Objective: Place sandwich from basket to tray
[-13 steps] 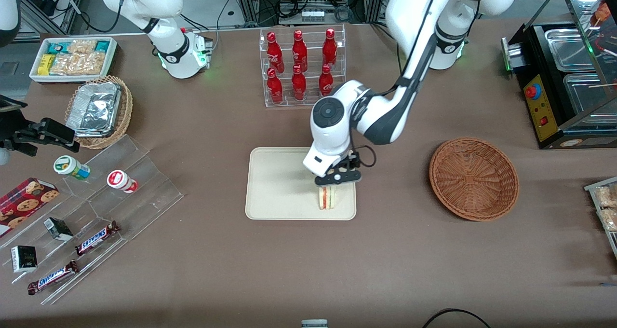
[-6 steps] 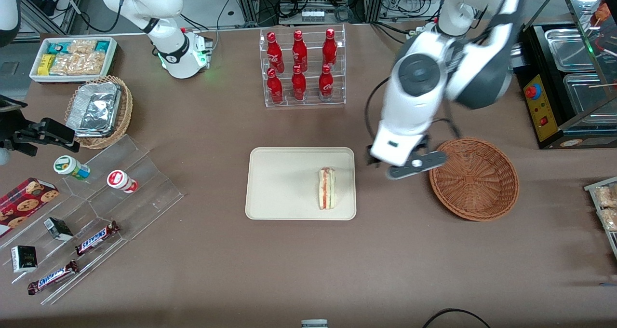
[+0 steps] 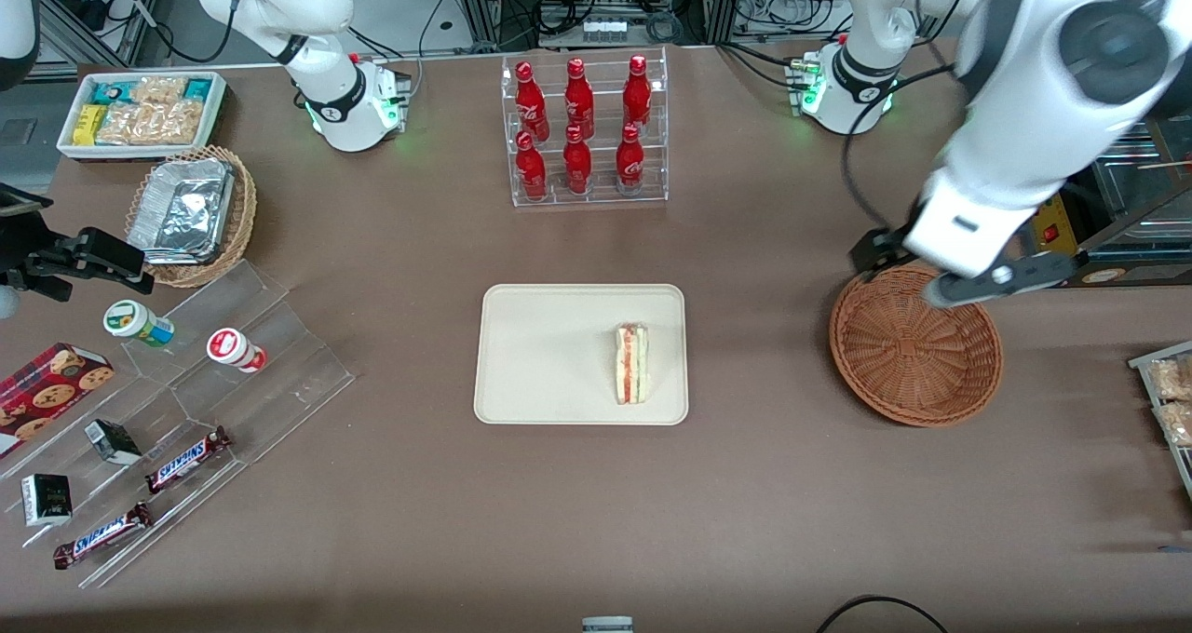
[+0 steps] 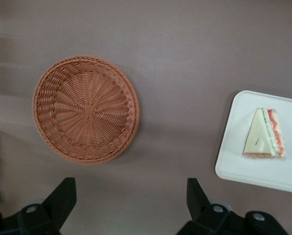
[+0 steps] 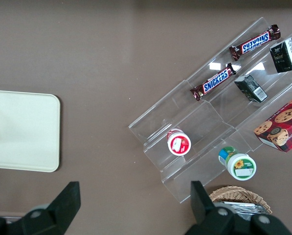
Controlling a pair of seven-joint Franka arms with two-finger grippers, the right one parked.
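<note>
the sandwich (image 3: 631, 364) lies on the tray (image 3: 540, 354), at the end of the tray nearer the basket (image 3: 915, 344), with its red and green filling stripe facing up. the left arm's gripper (image 3: 968, 275) hangs above the basket's rim, at the edge farther from the front camera and well apart from the tray. its fingers (image 4: 62, 196) are spread wide and hold nothing. the basket sits on the brown table (image 3: 764, 484) toward the working arm's end, beside the tray.
</note>
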